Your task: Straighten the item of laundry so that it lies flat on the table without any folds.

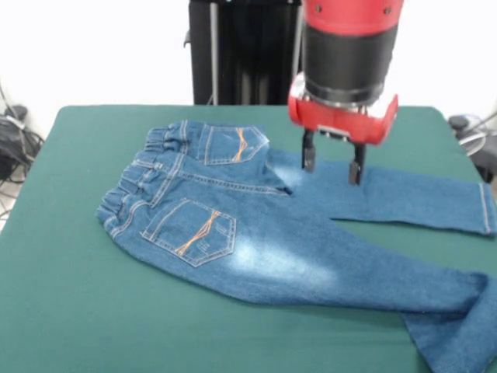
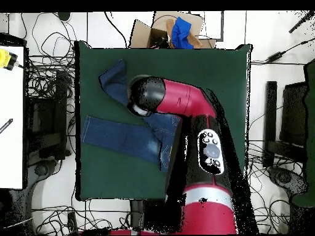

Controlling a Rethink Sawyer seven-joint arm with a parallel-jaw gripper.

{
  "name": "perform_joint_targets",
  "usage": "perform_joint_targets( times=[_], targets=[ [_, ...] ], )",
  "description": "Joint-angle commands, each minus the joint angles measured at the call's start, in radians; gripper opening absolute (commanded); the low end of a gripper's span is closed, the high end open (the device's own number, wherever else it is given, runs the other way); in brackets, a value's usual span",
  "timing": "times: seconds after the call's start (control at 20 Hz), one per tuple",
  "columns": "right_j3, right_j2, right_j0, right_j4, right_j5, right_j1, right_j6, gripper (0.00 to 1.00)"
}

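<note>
The item of laundry, a small pair of blue jeans (image 1: 256, 249), lies back-pockets-up on the green table (image 1: 78, 311), waistband at the left. In the front view the far leg runs flat to the right edge. The near leg's end is folded over at the bottom right (image 1: 458, 334). My gripper (image 1: 332, 169) hangs open high above the near leg, close to the crotch, with nothing between its fingers. In the overhead view the red arm (image 2: 184, 101) covers the gripper and the jeans' upper part. Both legs (image 2: 120, 136) show left of it on the table (image 2: 209, 74).
Past the table's top edge in the overhead view, an open cardboard box (image 2: 161, 29) holds a blue cloth (image 2: 180, 32). Cables (image 2: 43, 80) lie on the floor all round the table. A white surface (image 2: 11, 123) stands at the left.
</note>
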Motion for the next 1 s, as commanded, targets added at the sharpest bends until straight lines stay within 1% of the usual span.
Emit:
perform_joint_targets(
  times=[0.05, 0.3, 0.4, 0.5, 0.6, 0.7, 0.85, 1.0],
  targets=[
    [0.453, 0.099, -0.002, -0.090, -0.197, -0.133, -0.063, 1.00],
    [0.565, 0.077, 0.010, -0.149, -0.314, -0.144, -0.009, 1.00],
    [0.592, 0.077, -0.011, -0.174, -0.357, -0.142, -0.009, 1.00],
    [0.602, 0.093, -0.056, -0.192, -0.362, -0.142, -0.042, 1.00],
    [0.593, 0.108, -0.107, -0.203, -0.342, -0.144, -0.077, 1.00],
    [0.567, 0.131, -0.172, -0.218, -0.318, -0.134, -0.120, 1.00],
    [0.519, 0.174, -0.291, -0.254, -0.299, -0.093, -0.186, 1.00],
    [0.490, 0.203, -0.370, -0.287, -0.290, -0.068, -0.206, 1.00]
  ],
)
